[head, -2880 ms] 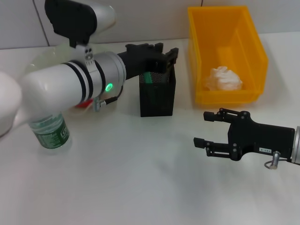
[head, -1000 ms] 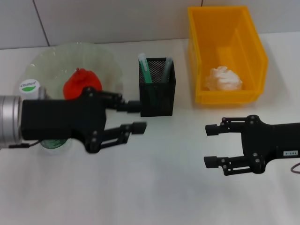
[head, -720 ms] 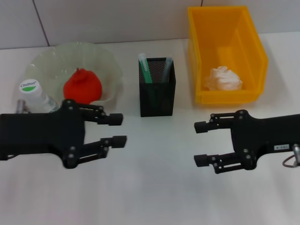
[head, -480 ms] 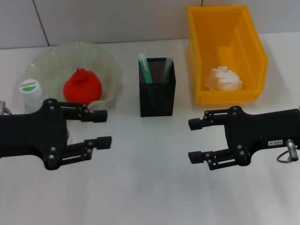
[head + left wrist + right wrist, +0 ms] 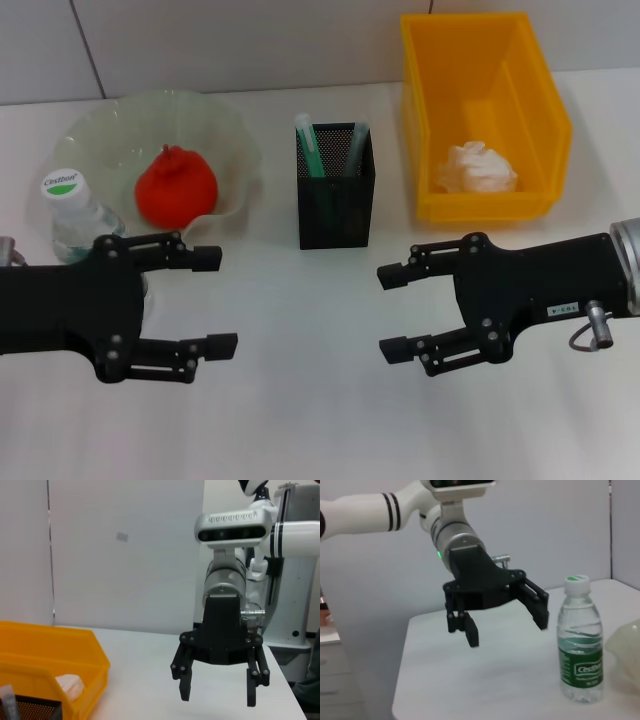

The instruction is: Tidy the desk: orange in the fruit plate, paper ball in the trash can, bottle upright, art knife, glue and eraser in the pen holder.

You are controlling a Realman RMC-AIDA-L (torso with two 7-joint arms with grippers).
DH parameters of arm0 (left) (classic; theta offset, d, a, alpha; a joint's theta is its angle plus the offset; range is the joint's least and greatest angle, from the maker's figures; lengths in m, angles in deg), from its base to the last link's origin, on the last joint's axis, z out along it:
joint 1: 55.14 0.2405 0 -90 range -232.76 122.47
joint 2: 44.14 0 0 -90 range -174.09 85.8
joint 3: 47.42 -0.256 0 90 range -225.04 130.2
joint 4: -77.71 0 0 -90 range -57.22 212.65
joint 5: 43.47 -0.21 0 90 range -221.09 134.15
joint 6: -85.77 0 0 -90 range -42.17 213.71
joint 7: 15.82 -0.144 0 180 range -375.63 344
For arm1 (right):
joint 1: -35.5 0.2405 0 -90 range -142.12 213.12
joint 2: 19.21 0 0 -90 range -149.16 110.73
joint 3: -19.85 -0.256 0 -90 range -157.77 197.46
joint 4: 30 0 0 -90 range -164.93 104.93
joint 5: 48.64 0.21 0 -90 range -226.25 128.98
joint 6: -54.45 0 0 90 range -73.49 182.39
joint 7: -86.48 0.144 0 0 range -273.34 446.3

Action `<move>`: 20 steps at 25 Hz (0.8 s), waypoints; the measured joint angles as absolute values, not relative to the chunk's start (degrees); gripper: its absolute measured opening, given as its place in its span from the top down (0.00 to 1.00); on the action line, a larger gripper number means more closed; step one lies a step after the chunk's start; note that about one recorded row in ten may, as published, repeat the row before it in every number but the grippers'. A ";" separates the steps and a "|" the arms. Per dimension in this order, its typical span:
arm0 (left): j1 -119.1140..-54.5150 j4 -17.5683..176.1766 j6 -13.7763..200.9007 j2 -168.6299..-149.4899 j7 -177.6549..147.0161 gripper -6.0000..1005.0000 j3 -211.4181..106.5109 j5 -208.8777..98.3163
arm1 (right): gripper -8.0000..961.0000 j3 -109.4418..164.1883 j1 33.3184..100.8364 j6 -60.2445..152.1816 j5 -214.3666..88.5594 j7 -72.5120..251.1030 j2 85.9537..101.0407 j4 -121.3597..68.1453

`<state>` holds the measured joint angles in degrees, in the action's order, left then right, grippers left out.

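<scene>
Both claws — left claw (image 5: 205,300) lower left, right claw (image 5: 395,310) lower right — hang wide open, empty. The clear plastic green-labelled bottle (image 5: 78,215) at mid-left stands upright; it looks light and slippery — best gripped round its body.

The bottle (image 5: 579,640) is showing "Cestbon" in white on its green label, and the same green logo is sitting on its white cap (image 5: 61,183). Nothing else is reading clearly.

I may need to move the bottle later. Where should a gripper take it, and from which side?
Grip the bottle around its straight labelled body, coming in level from the open table side. It stands upright beside the fruit plate, and the left gripper is nearest.
</scene>
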<state>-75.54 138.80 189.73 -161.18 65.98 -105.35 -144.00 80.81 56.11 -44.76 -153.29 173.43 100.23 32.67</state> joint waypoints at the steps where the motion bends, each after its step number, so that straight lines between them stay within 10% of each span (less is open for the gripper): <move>1: -75.54 138.80 189.73 -161.18 65.98 0.23 -105.35 -144.00 | 0.20 81.09 56.09 -44.75 -153.11 173.45 100.25 32.81; 20: -75.36 138.89 188.65 -162.00 64.62 0.16 -105.53 -147.32 | 0.20 85.34 56.48 -42.69 -151.28 173.24 100.41 32.40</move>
